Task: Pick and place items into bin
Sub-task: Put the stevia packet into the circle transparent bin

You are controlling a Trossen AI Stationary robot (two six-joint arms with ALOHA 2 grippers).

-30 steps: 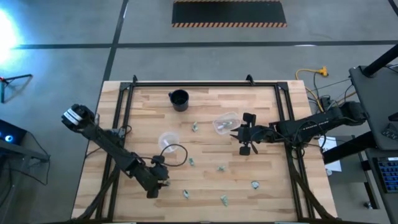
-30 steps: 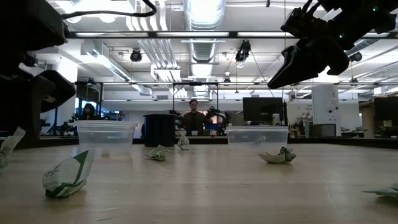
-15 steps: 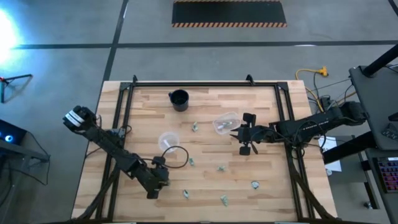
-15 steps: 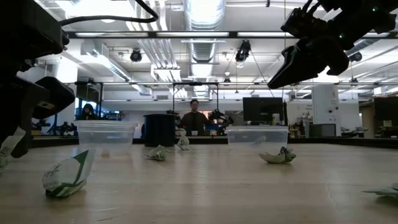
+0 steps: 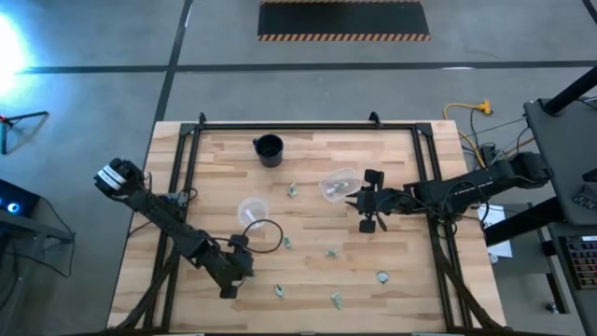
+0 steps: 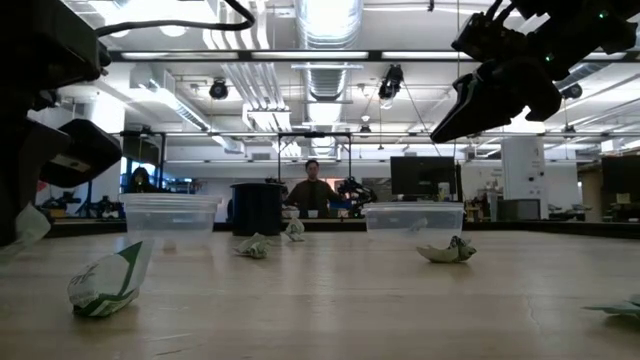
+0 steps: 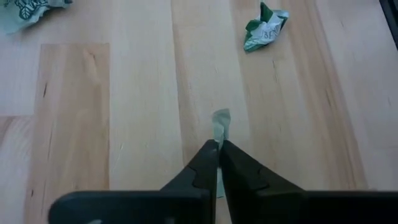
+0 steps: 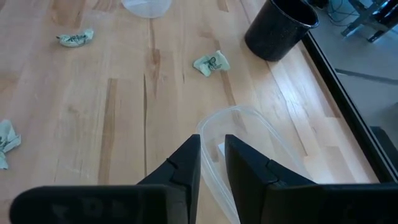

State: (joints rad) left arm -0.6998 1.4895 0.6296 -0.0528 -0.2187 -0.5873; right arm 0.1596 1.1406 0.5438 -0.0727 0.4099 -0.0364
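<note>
The left hand (image 7: 218,144), down at the bench (image 5: 392,177) top, is closed on one pale green piece (image 7: 220,123). Other pieces (image 5: 334,300) lie scattered. The right hand (image 8: 211,146), fingers narrowly parted, hovers at a clear cup (image 8: 261,140).

Overhead camera looks straight down on the whole bench (image 5: 308,187), the low one sits at bench-top level facing the room, both sharing the black cup (image 5: 269,150), while each wrist camera peers close past its own fingers.
</note>
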